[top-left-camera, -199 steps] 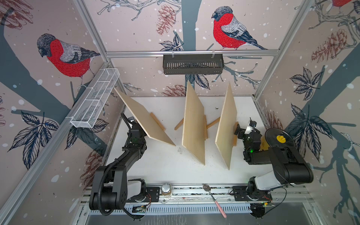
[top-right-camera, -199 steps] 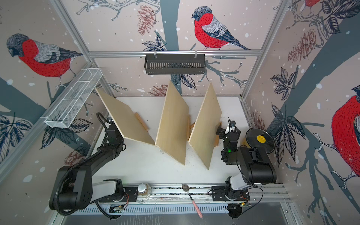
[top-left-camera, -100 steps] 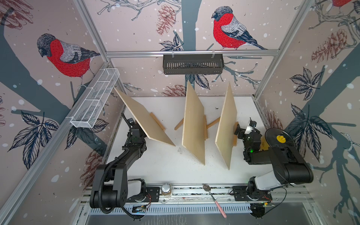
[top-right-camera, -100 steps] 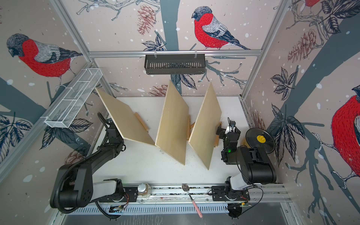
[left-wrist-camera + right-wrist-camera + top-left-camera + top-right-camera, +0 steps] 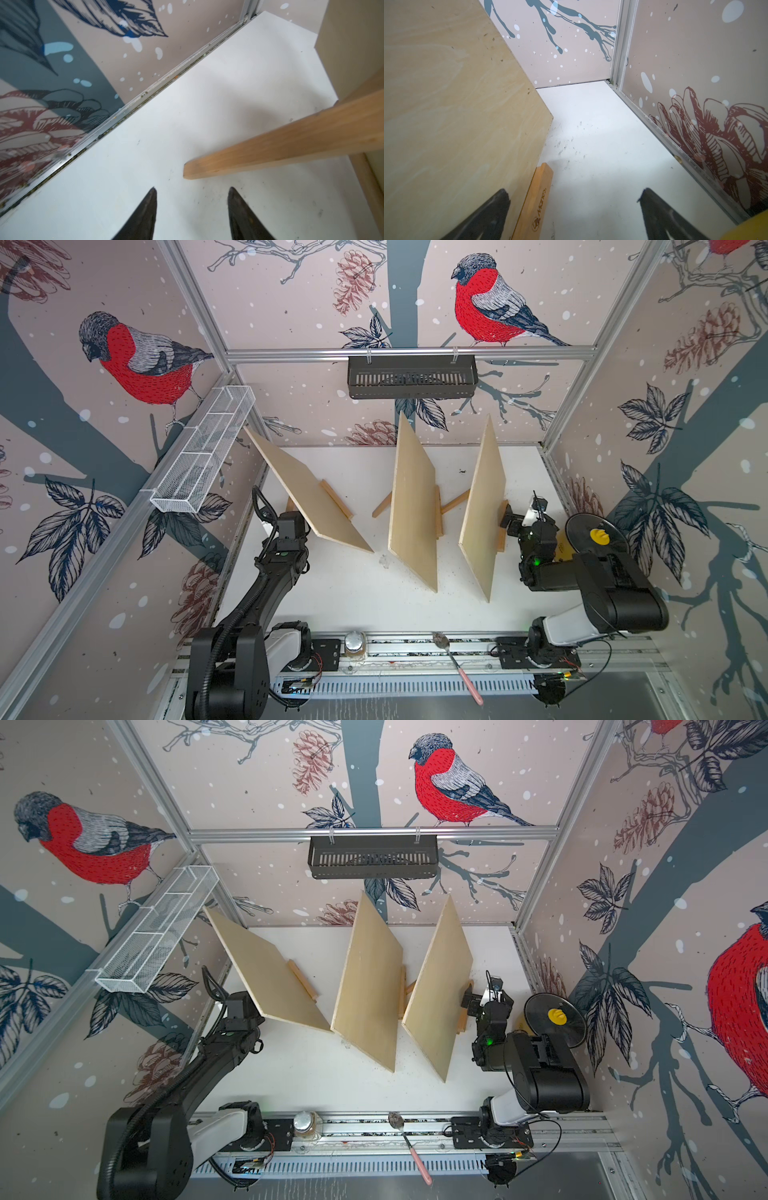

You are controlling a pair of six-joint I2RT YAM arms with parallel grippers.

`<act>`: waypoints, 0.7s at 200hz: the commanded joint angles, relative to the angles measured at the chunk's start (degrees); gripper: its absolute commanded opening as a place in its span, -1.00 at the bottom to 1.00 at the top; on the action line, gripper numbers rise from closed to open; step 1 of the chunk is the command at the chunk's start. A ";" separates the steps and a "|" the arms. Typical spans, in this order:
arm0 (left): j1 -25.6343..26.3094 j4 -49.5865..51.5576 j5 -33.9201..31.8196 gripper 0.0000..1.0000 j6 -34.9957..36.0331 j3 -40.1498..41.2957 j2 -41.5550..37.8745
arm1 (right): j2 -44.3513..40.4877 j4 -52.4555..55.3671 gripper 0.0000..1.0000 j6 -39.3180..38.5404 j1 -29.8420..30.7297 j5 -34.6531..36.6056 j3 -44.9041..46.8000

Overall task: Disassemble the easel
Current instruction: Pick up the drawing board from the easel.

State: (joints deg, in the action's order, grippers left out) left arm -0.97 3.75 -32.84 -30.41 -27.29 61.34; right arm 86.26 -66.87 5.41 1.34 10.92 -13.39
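Three pale plywood boards stand propped on small wooden easels across the white tabletop; the left plywood board leans toward the upper left of both top views, the middle plywood board and the right plywood board stand steeper.

The left gripper sits behind the left board, on the wall side, jaws parted and holding nothing; just beyond its fingertips lies the free end of that easel's light wooden back leg, foot on the table. The leg's long axis runs crosswise to the way the fingers point, sloping up to the board's back; I'd say the wrist must roll before the jaws can close across it.

The right gripper gapes wide and empty beside the right board's face, one finger in front of the board, the orange-toned wooden ledge strip in the gap next to that finger.

Each arm is nearest its own outer easel; the middle one is well apart from both.

The side wall crowds the left arm; a black disc with a yellow centre stands near the right arm.
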 commanded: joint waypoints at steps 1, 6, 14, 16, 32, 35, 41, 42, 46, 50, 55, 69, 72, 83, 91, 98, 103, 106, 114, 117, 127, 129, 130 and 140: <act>-0.17 3.31 -3.43 0.07 -6.07 1.62 -3.51 | -0.13 -1.86 0.99 -0.66 -0.03 -0.11 -0.15; -0.12 3.54 -3.74 0.07 -6.80 2.13 -4.61 | -0.21 -1.86 0.99 -0.66 -0.01 -0.13 -0.15; -0.09 4.25 -4.03 0.07 -8.38 2.78 -6.35 | -0.15 -1.93 0.98 -0.66 0.03 -0.11 -0.16; -0.15 4.32 -3.93 0.07 -8.55 2.95 -6.88 | -0.13 -1.88 0.99 -0.66 0.03 -0.11 -0.15; -0.17 5.20 -2.99 0.04 -9.89 3.60 -10.92 | -0.08 -1.86 0.99 -0.66 0.01 -0.18 -0.15; -0.17 5.75 -2.88 0.03 -10.34 3.53 -11.61 | -0.09 -1.86 0.98 -0.66 -0.01 -0.14 -0.15; -0.12 6.80 -2.68 0.02 -11.00 3.19 -13.24 | -0.18 -1.86 0.99 -0.66 0.01 -0.16 -0.15; -0.10 6.98 -2.59 0.01 -11.03 3.11 -13.47 | -0.18 -1.86 0.99 -0.64 0.05 -0.08 -0.15; -0.12 7.54 -2.40 0.00 -11.20 2.85 -14.54 | -0.13 -1.86 0.99 -0.66 0.02 -0.15 -0.17; -0.13 7.95 -2.21 -0.02 -11.36 2.54 -15.49 | -0.13 -1.86 0.99 -0.66 0.03 -0.12 -0.15; -0.12 8.69 -1.86 -0.06 -11.40 2.04 -16.72 | -0.12 -1.86 0.99 -0.66 0.05 -0.17 -0.15; -0.15 10.50 -0.72 -0.11 -11.19 0.40 -19.58 | -0.08 -1.88 0.99 -0.66 0.06 -0.06 -0.15; -0.12 10.89 -0.49 -0.13 -11.17 -0.04 -20.00 | -0.12 -1.86 0.99 -0.66 0.06 -0.09 -0.15; -0.12 12.79 0.41 -0.18 -11.21 -1.85 -21.51 | -0.08 -1.79 0.99 -0.66 0.03 -0.11 -0.18; -0.17 14.02 1.36 -0.20 -10.79 -3.39 -22.30 | -0.12 -1.86 0.99 -0.65 0.07 -0.08 -0.16; -0.13 14.77 2.45 -0.25 -10.10 -4.58 -23.01 | -0.10 -1.86 0.99 -0.66 0.06 -0.11 -0.16; -0.14 15.06 3.29 -0.29 -9.56 -5.52 -23.45 | -0.13 -1.84 0.98 -0.66 0.06 -0.09 -0.15; -0.15 15.35 3.81 -0.31 -9.41 -6.11 -23.79 | -0.16 -1.86 0.98 -0.66 0.06 -0.09 -0.15; -0.16 15.82 4.99 -0.34 -9.00 -7.51 -24.56 | -0.04 -1.86 0.99 -0.66 0.06 -0.11 -0.15; -0.15 16.03 5.39 -0.34 -8.87 -7.95 -24.86 | 0.03 -1.86 0.98 -0.62 0.06 -0.11 -0.15; -0.17 16.74 6.50 -0.39 -8.80 -9.82 -25.67 | -0.08 -1.77 0.99 -0.66 0.07 -0.11 -0.22; -0.17 16.84 6.72 -0.39 -8.83 -10.20 -25.77 | -0.03 -1.73 0.99 -0.66 0.06 -0.11 -0.17; -0.17 16.92 6.90 -0.39 -8.81 -10.40 -25.85 | -0.03 -1.71 0.99 -0.66 0.06 -0.11 -0.16; -0.16 17.51 8.19 -0.41 -8.47 -12.48 -26.35 | -0.04 -1.75 0.99 -0.66 0.11 -0.04 -0.18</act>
State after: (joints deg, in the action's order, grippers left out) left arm -1.04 18.13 -28.32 -39.29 -36.10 36.14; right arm 86.26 -66.87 5.41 1.37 10.92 -13.39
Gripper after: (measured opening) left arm 0.303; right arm 0.993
